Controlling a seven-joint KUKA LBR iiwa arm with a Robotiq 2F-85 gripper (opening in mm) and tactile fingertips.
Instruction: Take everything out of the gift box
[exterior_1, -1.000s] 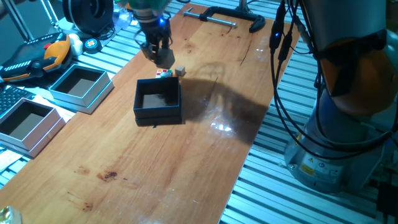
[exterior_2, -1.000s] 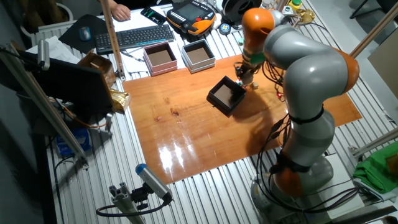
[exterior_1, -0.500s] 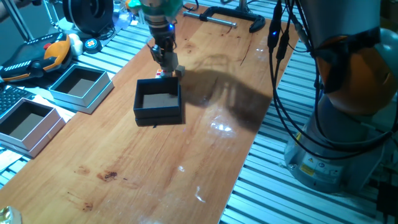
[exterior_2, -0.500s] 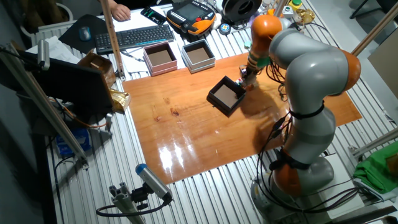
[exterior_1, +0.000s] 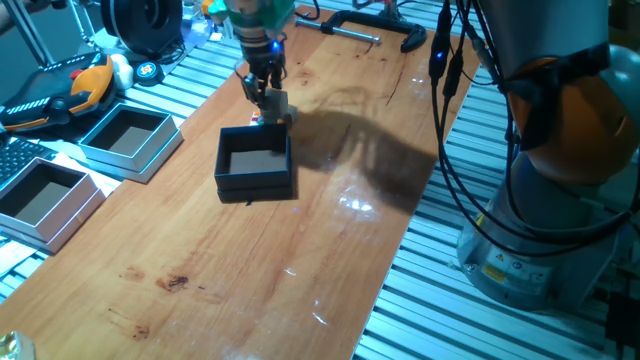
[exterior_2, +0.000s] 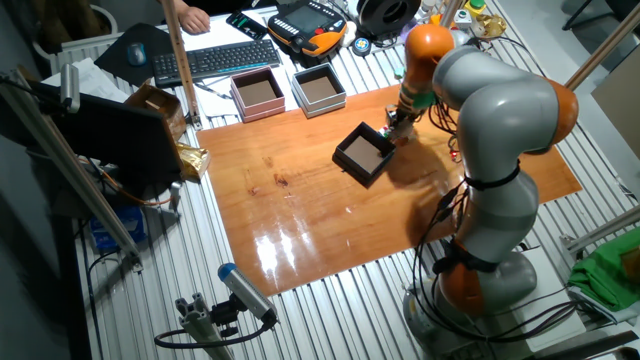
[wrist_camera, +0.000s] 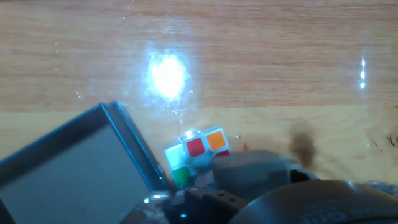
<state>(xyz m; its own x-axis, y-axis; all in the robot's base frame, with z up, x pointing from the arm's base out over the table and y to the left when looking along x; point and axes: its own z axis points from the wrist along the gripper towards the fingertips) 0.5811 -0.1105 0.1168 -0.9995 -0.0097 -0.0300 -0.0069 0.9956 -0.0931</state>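
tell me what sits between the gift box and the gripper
The puzzle cube, on the table right beside the gift box wall, just ahead of the gripper; hand view shows it.

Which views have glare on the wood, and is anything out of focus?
Hand view: a bright glare spot on the table; the gripper is blurred, the puzzle cube fairly sharp. Both fixed views: softer reflections on the wood, and the arm's shadow beside the gift box.

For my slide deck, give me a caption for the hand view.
Puzzle cube on the wooden table just outside the gift box.
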